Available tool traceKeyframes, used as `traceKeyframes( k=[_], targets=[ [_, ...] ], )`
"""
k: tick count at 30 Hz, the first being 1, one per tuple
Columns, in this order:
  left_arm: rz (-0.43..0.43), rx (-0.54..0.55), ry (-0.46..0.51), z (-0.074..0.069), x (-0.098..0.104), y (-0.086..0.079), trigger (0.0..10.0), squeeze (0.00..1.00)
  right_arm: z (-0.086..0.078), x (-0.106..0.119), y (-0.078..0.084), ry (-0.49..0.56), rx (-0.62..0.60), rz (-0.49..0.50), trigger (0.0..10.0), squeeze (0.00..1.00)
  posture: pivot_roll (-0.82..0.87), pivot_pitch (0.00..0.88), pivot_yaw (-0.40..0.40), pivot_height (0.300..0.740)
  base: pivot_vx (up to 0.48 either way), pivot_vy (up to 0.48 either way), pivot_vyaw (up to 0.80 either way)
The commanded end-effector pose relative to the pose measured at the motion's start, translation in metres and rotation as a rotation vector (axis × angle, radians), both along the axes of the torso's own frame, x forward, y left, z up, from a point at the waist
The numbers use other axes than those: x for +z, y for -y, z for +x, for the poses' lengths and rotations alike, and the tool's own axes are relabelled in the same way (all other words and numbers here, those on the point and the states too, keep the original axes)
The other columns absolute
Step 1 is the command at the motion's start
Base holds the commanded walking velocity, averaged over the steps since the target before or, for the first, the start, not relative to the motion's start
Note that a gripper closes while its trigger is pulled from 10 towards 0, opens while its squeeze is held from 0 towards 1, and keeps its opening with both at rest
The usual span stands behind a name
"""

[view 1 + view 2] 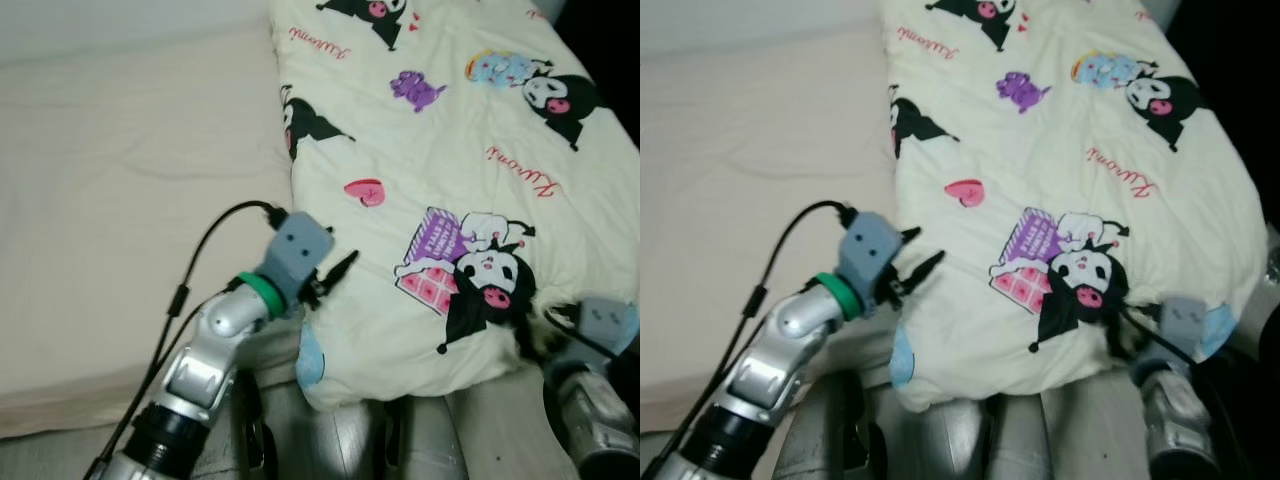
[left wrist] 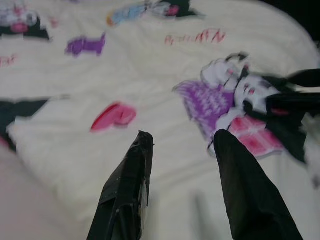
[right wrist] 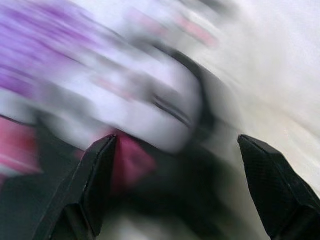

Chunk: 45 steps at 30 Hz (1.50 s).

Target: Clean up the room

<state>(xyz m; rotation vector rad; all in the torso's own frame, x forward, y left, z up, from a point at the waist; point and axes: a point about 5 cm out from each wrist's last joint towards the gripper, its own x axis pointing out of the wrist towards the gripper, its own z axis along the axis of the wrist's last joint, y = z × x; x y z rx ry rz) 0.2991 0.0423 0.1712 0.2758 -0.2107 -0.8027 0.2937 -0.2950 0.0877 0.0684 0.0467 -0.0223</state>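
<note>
You're at the bedding step: the cream cartoon-print blanket (image 1: 450, 180) lies on the robot's right half of the bed, its near edge hanging over the foot, with bare beige sheet (image 1: 120, 200) to the left.

Left gripper (image 1: 335, 272) sits at the blanket's near-left edge, fingers spread with nothing between them; its wrist view shows both black fingers (image 2: 127, 185) just above the fabric, near the pink heart print. Right gripper (image 3: 175, 185) is at the near-right corner, over the black-and-pink character print. Jaws wide apart, nothing gripped, as far as I can judge.

Next move, my read: lower both, pinch the near edge on each side, then pull to spread or fold. You'll need a real bite of fabric, not just the top layer.

Hard to make out:
- right wrist view is heavily blurred, so contact with the cloth is unclear
- right fingertips in the head views are lost against the dark print
- blanket's far end is cut off
</note>
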Motion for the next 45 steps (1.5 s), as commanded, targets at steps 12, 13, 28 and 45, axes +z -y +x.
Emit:
traceKeyframes(
  k=[12,13,28,45],
  targets=[
    [0.276,-0.061,-0.025,-0.006,-0.051,0.067,10.0,0.0,-0.011,-0.011,0.017,-0.079,-0.144,-0.1,10.0,0.0,-0.04,0.211,0.124,0.605,0.0,0.0,0.0],
    [0.276,-0.061,-0.025,-0.006,-0.051,0.067,10.0,0.0,-0.011,-0.011,0.017,-0.079,-0.144,-0.1,10.0,0.0,-0.04,0.211,0.124,0.605,0.0,0.0,0.0],
    [0.658,0.109,-0.205,0.008,-0.118,-0.004,10.0,0.0,-0.012,-0.018,0.018,-0.153,-0.181,-0.115,10.0,0.0,-0.02,0.213,0.123,0.605,0.0,0.0,0.0],
    [0.422,0.036,-0.574,-0.014,-0.114,-0.112,10.0,0.0,-0.009,-0.015,0.027,-0.154,-0.226,-0.143,10.0,0.0,0.0,0.194,0.126,0.605,0.0,0.0,0.0]
  ],
)
